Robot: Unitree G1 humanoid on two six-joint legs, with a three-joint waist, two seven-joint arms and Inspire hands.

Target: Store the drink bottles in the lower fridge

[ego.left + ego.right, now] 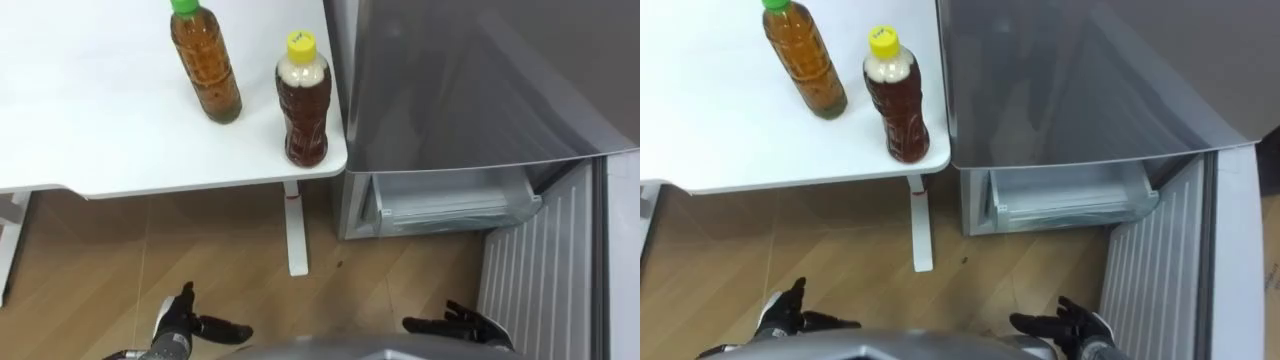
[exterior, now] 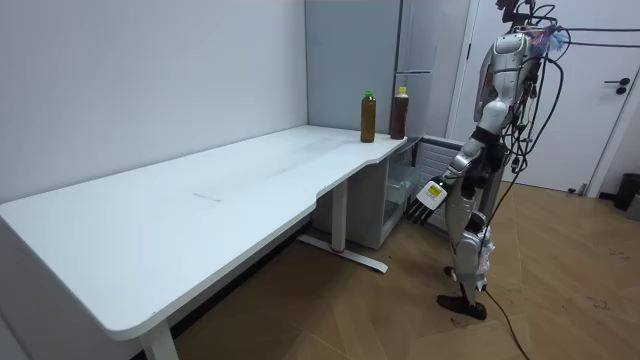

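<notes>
**Nothing picked up yet, reach still to come**

Green-capped bottle and yellow-capped bottle stand upright on the white table, near each other but not touching. The yellow one is at the corner just beside the fridge. Lower fridge door is open, with a drawer showing inside. Left robot hand and right robot hand hang low over the floor, fingers spread loose, holding nothing. Both bottles lie ahead of and above the hands, long axes vertical. Green one sits on the left hand's side, yellow one roughly between the hands, slightly nearer the left — probably a reach up and forward, gripping the bottle's side
</notes>
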